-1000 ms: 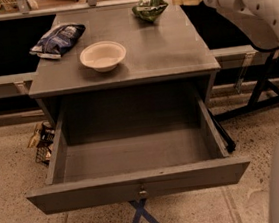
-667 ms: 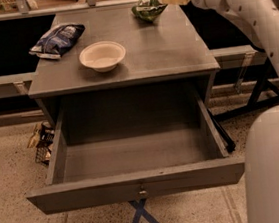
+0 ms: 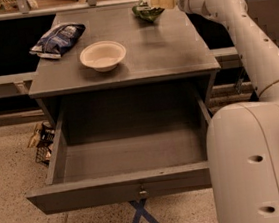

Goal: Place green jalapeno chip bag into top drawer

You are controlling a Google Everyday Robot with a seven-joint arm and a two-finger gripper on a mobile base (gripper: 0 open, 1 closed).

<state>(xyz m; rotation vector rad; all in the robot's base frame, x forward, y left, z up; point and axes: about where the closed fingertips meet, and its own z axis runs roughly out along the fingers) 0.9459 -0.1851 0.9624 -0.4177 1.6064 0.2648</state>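
The green jalapeno chip bag [image 3: 146,13] lies at the far right of the grey table top [image 3: 172,44]. My gripper [image 3: 153,2] reaches in from the right and sits right at the bag's top edge, touching or just above it. The top drawer [image 3: 118,189] is pulled wide open below the table top, with nothing inside, and has a small metal knob on its front panel.
A white bowl [image 3: 103,55] stands at the table's middle left. A dark blue chip bag [image 3: 57,40] lies at the far left. My white arm [image 3: 253,45] and base fill the right side. A blue tape cross [image 3: 142,216] marks the floor.
My arm has swung left, bringing the gripper from right of the green bag to directly at it. The bag, bowl and drawer have not moved.
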